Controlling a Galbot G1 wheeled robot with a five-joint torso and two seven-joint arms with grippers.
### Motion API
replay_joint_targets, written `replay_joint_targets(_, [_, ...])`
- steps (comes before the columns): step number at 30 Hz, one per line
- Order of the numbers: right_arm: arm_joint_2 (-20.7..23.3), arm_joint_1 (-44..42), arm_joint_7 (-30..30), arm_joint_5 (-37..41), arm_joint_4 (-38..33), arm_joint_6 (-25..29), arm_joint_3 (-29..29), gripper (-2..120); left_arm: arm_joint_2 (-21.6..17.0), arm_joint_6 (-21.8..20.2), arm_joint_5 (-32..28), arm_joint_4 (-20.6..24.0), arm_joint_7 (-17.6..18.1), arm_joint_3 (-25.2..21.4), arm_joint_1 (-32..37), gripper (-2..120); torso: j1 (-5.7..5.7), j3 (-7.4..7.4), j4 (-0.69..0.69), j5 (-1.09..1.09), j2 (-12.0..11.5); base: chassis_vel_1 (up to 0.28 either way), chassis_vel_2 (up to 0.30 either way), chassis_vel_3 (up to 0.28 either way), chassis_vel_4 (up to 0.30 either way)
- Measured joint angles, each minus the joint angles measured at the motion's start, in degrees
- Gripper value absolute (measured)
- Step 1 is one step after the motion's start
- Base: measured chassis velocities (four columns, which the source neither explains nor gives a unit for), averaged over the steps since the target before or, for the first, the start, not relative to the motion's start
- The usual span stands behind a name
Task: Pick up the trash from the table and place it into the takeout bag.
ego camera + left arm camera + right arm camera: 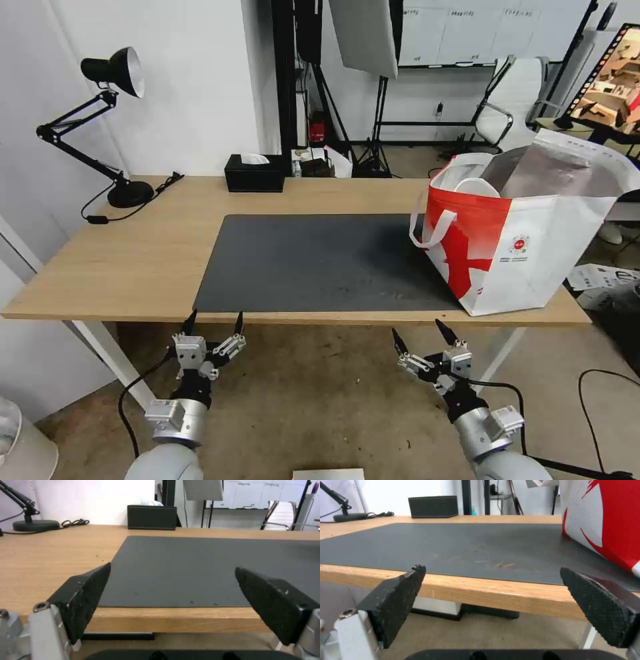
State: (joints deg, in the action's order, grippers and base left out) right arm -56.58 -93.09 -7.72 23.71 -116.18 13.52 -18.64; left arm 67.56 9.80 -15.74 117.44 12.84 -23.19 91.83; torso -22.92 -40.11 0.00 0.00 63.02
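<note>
Two spread grippers, my left (214, 323) and right (419, 333), are held just in front of the table's (133, 267) near edge; takeout bag (527, 253) far right, black tissue box (254, 173) and desk lamp (110, 120) far left.

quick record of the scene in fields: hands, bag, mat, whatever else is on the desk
left hand: open, holding nothing, low in front of the table's near edge, by the mat's near left corner
right hand: open, holding nothing, low in front of the near edge, nearer the bag
table: light wood top
mat: dark grey, bare apart from the bag
takeout bag: upright at the right end, mouth open, partly on the mat
tissue box: black, at far edge
desk lamp: far left corner
</note>
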Motion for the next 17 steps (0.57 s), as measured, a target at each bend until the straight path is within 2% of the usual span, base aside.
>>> replay_joint_targets(17, [0.0,0.0,0.0,0.0,0.0,0.0,0.0,100,-0.17,-0.15,-0.22,0.01,0.0,0.11,-0.19,100,0.0,0.0,0.0,0.0,0.0,0.0,0.0,0.0,0.0])
